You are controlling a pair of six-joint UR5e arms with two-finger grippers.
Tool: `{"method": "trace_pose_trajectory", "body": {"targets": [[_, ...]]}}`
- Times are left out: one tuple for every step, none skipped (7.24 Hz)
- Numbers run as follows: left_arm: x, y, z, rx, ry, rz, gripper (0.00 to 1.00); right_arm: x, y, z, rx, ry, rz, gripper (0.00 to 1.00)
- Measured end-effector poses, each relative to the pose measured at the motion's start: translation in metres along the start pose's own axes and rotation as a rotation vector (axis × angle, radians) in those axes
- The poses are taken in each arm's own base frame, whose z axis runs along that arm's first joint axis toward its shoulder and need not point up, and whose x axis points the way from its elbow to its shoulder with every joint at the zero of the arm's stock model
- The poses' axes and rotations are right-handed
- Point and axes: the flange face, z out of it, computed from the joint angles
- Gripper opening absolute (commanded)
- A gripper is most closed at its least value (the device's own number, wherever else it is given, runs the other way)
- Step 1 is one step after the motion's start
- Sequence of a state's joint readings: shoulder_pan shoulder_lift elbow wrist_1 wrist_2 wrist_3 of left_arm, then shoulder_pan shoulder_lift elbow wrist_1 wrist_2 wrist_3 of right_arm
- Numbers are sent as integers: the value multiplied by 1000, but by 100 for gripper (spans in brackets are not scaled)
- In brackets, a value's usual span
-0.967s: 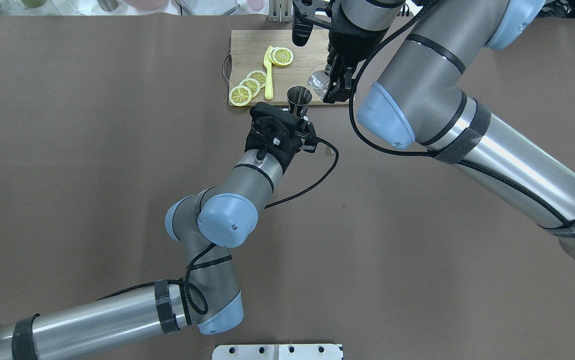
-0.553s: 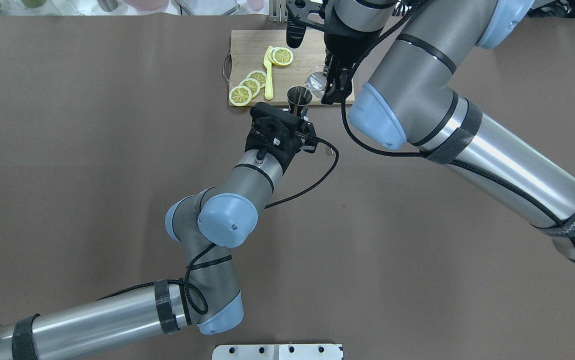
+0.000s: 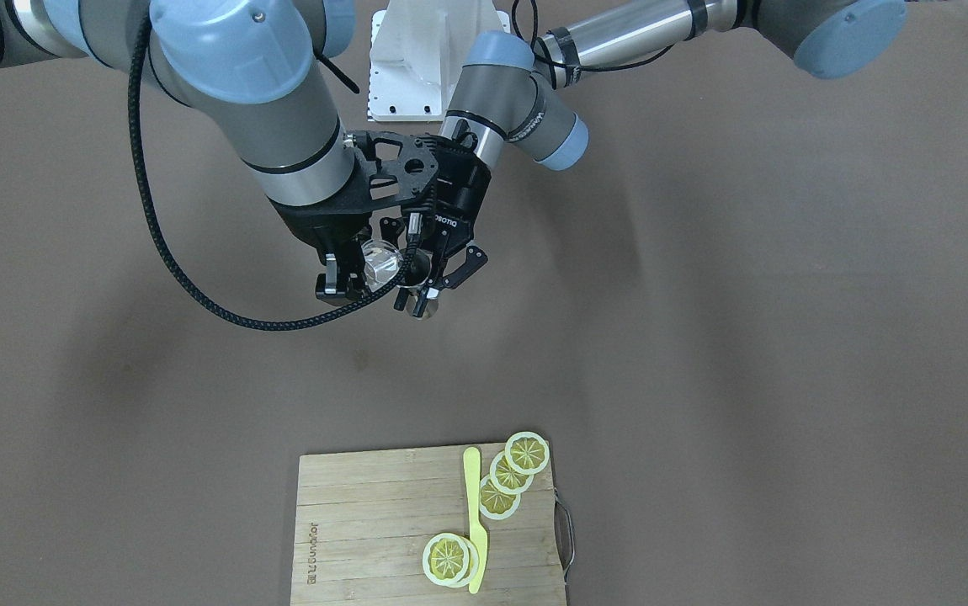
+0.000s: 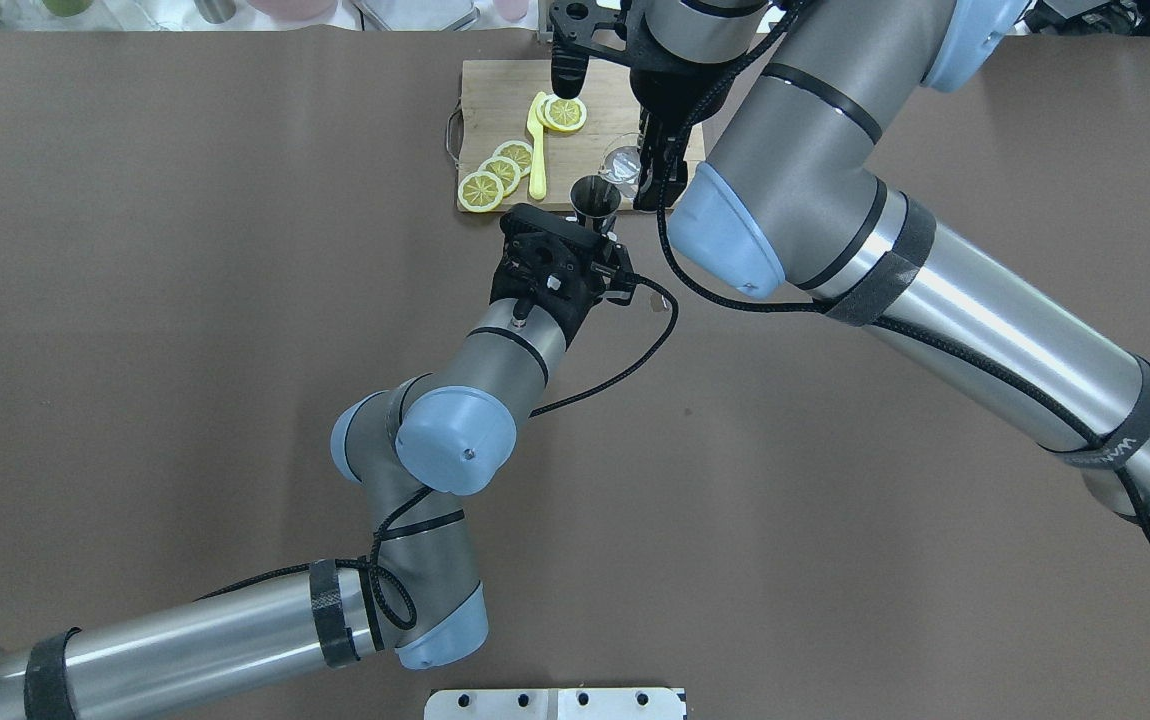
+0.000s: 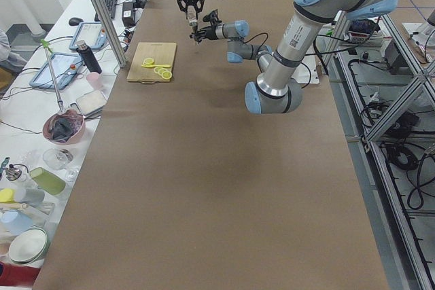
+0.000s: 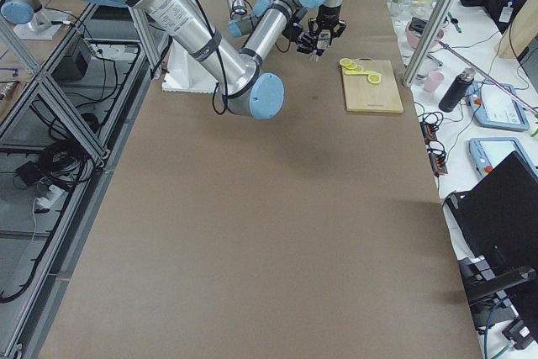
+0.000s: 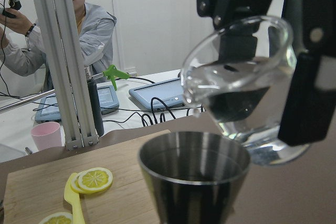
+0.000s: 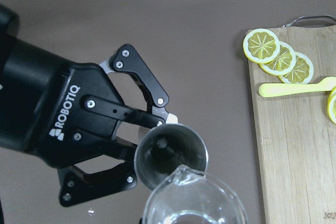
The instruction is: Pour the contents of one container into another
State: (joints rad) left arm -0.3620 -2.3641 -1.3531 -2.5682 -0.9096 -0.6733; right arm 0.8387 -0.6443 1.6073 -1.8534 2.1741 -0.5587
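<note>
While clenching the glass tumbler (image 7: pixel 239 77) tipped lip-down just above the steel jigger (image 7: pixel 194 174), seems only to begin the pour with the right gripper (image 4: pixel 647 172): clear liquid pooled at the lip, one drop hanging, most left to tip out. Clamps the jigger's waist in the left gripper (image 8: pixel 148 136), aloft over the brown table (image 3: pixel 703 337). Cannot tell the jigger's fill.

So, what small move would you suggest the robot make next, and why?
I would probably have the right gripper tip the glass tumbler slightly further. Its lip hangs right over the mouth of the jigger, which the left gripper holds upright. Only a drop shows at the lip, and liquid seems pooled inside the glass.
</note>
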Motion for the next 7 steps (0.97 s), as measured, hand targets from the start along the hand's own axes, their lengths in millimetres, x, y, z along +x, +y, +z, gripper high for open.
{"method": "trace_pose_trajectory", "body": {"targets": [[0,0,0,1,0,0,0,0,0,0,-7,-3,0,0],[0,0,0,1,-1,0,0,0,1,1,-14,-5,-5,0],[1,-1,0,2,-1,-1,0,0,2,2,-22,-8,-14,0],[1,-2,0,3,-1,-2,0,0,2,1,-29,-11,-24,0],[3,-4,0,4,0,-2,0,0,3,0,-34,-12,-30,0],[5,-6,0,5,1,-1,0,0,3,-4,-31,-9,-38,0],[6,-7,1,6,3,-1,0,-1,4,-10,-21,-5,-48,0]]}}
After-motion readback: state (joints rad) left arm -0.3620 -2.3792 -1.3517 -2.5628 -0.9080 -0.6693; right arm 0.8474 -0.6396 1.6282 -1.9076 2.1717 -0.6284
